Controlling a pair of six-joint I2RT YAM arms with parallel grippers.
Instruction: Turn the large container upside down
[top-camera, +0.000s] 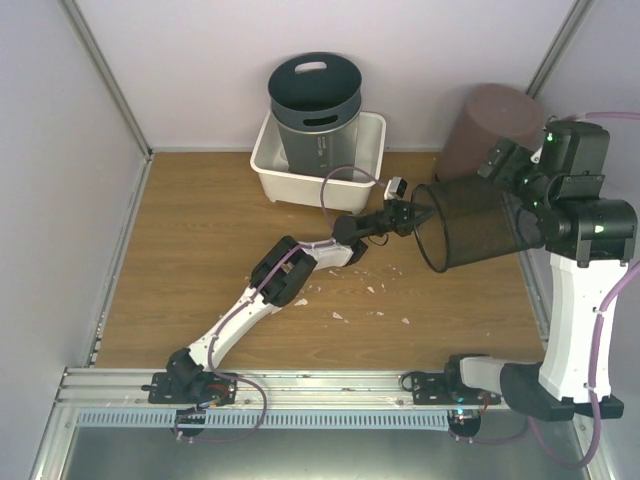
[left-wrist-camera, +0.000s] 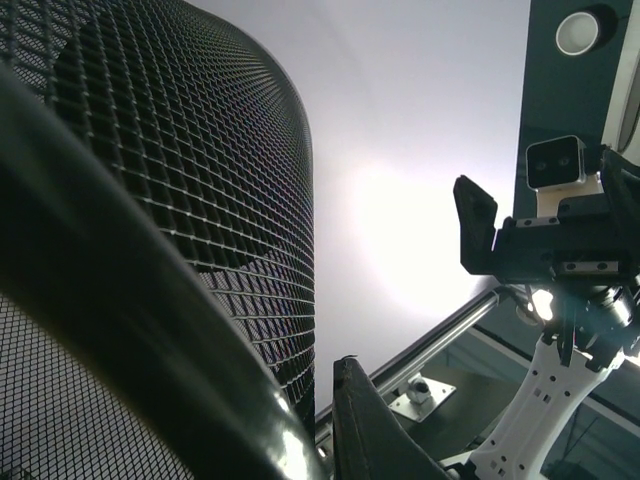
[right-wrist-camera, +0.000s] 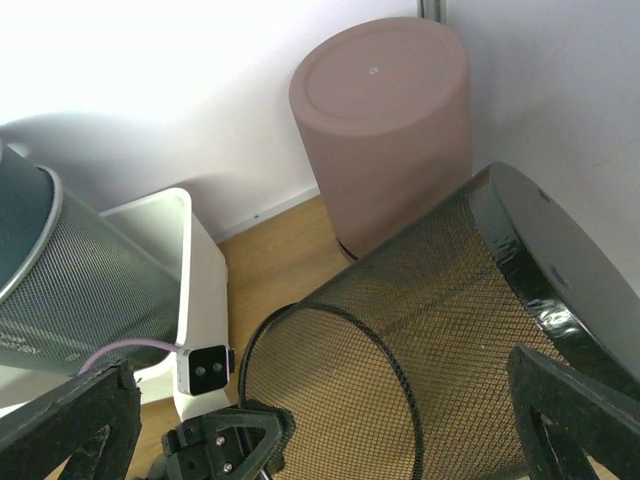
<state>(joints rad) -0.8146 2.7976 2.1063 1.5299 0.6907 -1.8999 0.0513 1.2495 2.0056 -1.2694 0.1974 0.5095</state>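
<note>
The large container is a black mesh bin (top-camera: 470, 225) lying tilted on its side at the right, its open mouth facing left. My left gripper (top-camera: 410, 215) is shut on its rim at the mouth's left edge. In the left wrist view the rim (left-wrist-camera: 150, 340) runs as a thick black band beside one fingertip (left-wrist-camera: 375, 430). My right gripper (top-camera: 510, 195) stands open by the bin's closed end. In the right wrist view its two fingers (right-wrist-camera: 70, 420) spread wide either side of the bin (right-wrist-camera: 450, 330), touching nothing that I can see.
A white tub (top-camera: 265, 165) at the back holds an upright grey mesh bin (top-camera: 315, 110). A brown container (top-camera: 485, 125) stands upside down in the back right corner. Small paper scraps (top-camera: 370, 290) lie on the wooden table. Walls close in on three sides.
</note>
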